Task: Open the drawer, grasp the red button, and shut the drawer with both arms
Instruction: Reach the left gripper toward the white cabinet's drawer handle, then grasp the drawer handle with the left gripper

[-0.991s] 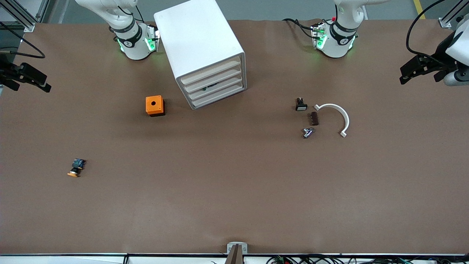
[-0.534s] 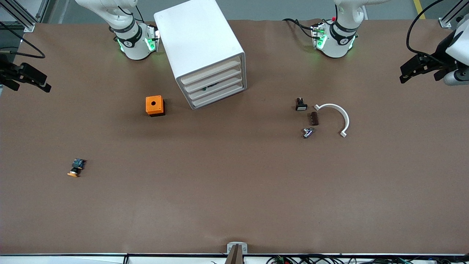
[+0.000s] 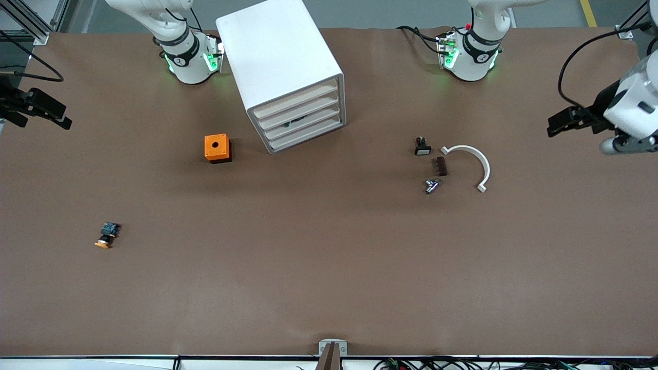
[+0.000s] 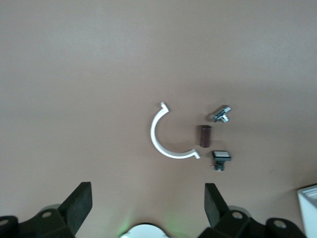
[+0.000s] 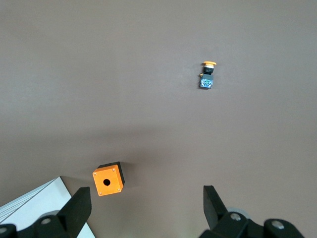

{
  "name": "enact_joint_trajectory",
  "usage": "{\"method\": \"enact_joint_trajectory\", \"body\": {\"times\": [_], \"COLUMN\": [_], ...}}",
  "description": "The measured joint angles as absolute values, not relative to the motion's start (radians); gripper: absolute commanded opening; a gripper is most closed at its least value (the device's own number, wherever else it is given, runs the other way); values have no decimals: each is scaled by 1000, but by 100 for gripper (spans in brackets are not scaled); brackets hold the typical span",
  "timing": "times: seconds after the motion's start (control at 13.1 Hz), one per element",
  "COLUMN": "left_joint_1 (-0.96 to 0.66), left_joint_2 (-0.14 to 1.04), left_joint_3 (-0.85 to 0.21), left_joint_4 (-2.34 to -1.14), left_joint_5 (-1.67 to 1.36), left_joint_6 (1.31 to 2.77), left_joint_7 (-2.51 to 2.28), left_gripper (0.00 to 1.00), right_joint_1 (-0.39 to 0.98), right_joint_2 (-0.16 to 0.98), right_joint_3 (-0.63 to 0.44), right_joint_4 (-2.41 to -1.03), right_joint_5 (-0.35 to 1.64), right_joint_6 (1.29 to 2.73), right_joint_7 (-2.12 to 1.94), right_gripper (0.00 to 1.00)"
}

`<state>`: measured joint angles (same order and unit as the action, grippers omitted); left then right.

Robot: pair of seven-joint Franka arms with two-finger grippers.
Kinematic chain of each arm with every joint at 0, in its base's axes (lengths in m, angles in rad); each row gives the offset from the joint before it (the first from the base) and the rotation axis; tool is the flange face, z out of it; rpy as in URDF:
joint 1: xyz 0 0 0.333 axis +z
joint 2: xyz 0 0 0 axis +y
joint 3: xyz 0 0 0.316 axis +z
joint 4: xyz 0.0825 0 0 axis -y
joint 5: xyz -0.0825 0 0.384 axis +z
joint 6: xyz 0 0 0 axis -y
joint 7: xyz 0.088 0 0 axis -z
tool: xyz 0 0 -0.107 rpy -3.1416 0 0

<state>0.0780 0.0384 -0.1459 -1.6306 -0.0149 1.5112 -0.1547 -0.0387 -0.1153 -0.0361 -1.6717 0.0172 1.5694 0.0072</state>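
Drawer cabinet [image 3: 285, 72] sits toward the right arm's end between the two bases, all four drawers flush shut, front angled toward the table middle so either arm can get at a pull. Red-cap button isn't visible anywhere; only a dark speck shows through a slot in the front, so it's likely inside, can't confirm. Left gripper [image 4: 146, 206] hangs high over its end of the table, fingers spread wide and empty, white C-clamp [image 4: 166, 134] and small parts well clear of its tips. Right gripper [image 5: 143, 206] waits over its own end, also wide and empty, orange cube [image 5: 108, 181] far from either finger, orange-cap button [image 5: 207, 74] well off; that one's the decoy.
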Motion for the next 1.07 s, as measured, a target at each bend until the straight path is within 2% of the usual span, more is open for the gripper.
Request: {"method": "enact_joint_trajectory", "body": {"times": [0.3, 1.07], "left_joint_1": [46, -174], "left_joint_2": [165, 438], "left_joint_3": [-162, -173], "left_joint_4": [-1624, -1559], "left_joint_5": [-69, -238], "left_joint_6": [1548, 1568], "left_joint_7": [-407, -1040], "left_gripper": [100, 100], "right_joint_1": [-39, -38], "right_joint_2": [-115, -115], "right_joint_3": [-36, -40], "right_joint_4": [-1672, -1672], "right_joint_5": [17, 17], "right_joint_6": [1570, 1571], "right_joint_7": [7, -50], "right_gripper": [100, 100]}}
